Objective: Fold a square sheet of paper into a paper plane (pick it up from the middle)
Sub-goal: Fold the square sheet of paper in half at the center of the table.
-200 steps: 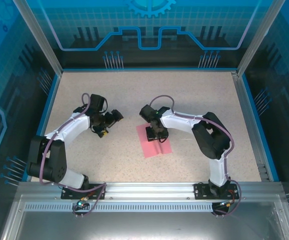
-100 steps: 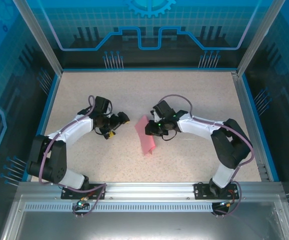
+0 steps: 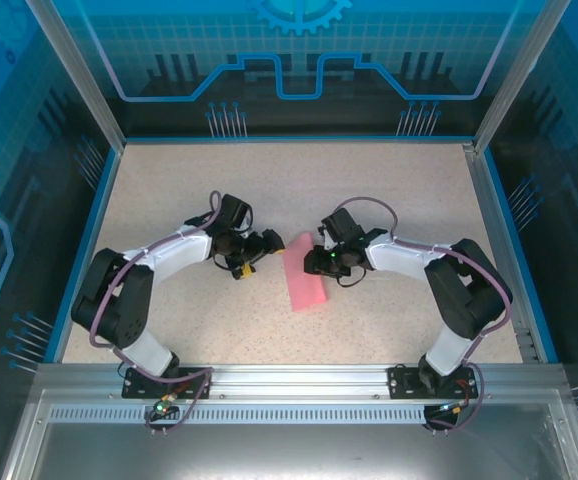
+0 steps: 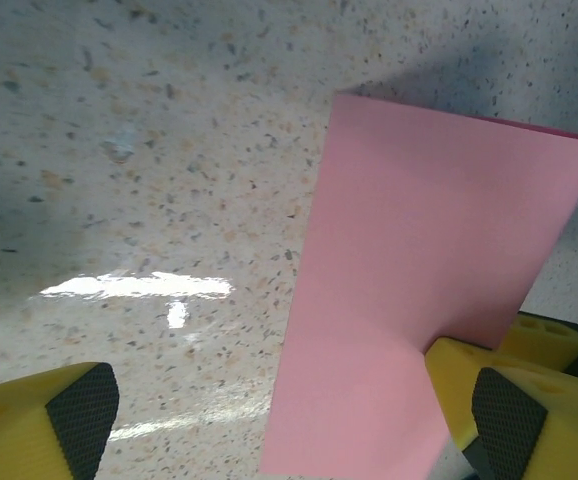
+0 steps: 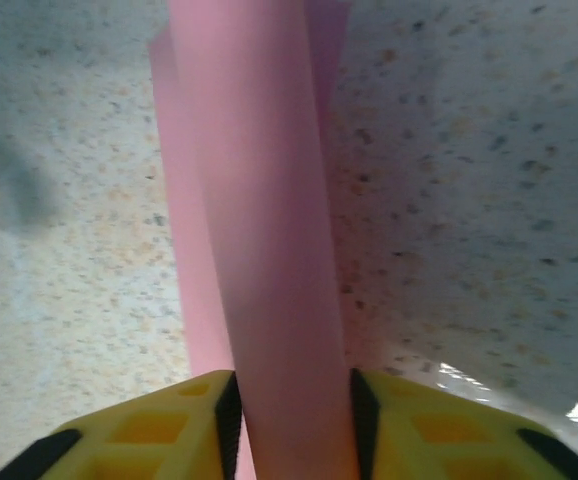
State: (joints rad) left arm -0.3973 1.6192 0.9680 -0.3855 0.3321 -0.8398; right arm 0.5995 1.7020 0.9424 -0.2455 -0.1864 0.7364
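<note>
One folded sheet point(image 3: 306, 280) | right gripper point(image 5: 291, 410) pinching it | left gripper point(image 4: 294, 420) spread wide at its edge

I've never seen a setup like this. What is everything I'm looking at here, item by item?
square sheet of paper: one, pink, folded over, middle of the table
table: one, speckled beige, under everything
enclosure walls: blue see-through panels with printed line patterns, around the table
metal rail: one, silver, near edge, carrying both arm bases
arms: two, white and black with purple cables, one on each side
left gripper: one, yellow and black fingers, open, at the sheet's left edge
right gripper: one, yellow fingers, shut on the sheet
</note>
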